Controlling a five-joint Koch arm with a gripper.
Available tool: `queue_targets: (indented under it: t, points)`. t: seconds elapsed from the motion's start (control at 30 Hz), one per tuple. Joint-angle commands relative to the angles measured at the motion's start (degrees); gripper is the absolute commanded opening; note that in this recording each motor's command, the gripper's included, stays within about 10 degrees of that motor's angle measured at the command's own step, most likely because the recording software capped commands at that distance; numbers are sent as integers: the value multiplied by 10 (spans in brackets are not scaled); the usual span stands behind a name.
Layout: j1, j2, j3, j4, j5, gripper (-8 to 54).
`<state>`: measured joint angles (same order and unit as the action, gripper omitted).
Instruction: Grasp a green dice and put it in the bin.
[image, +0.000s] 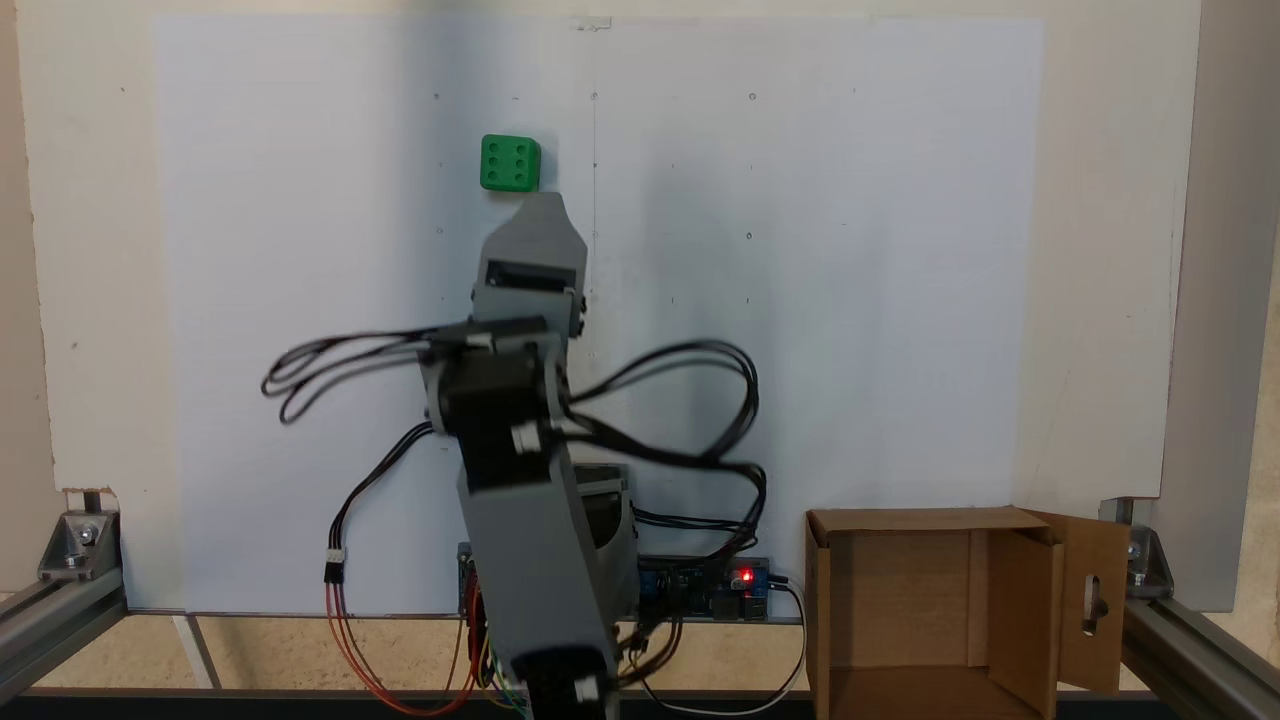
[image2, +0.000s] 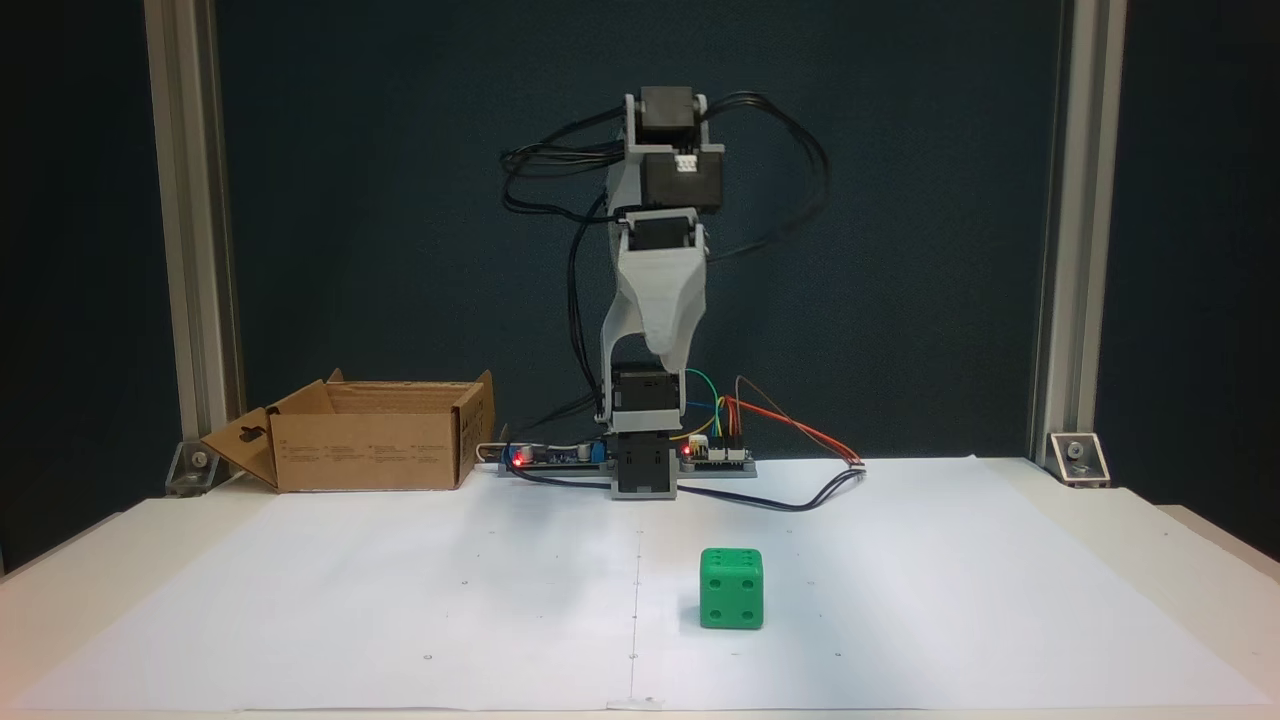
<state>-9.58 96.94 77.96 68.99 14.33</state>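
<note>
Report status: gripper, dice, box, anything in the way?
Gripper raised short of the dice, holding nothing; jaws unreadable. Dice on the paper, untouched. Box open beside the base. Nothing between.

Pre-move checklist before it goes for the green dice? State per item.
1. Green dice sits free on the white paper, nothing touching it: ok.
2. Gripper carries nothing and hangs well above the table, short of the dice: ok.
3. Gripper open enough for the dice: cannot tell, the jaws overlap in both fixed views.
4. Bin open, flaps folded out, inside looks empty: ok.
5. Path from the dice to the bin free of obstacles on the paper: ok.
6. Cables loop loosely beside the arm and could snag when it swings: cannot tell.
</note>
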Motion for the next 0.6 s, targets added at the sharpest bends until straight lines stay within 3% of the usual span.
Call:
queue_targets:
  t: [0.0,0.33,0.57]
  points:
    - [-11,-27,-56,11,34,434]
    - [-46,-171,-191,12,60,434]
    - [-57,-193,-194,11,65,434]
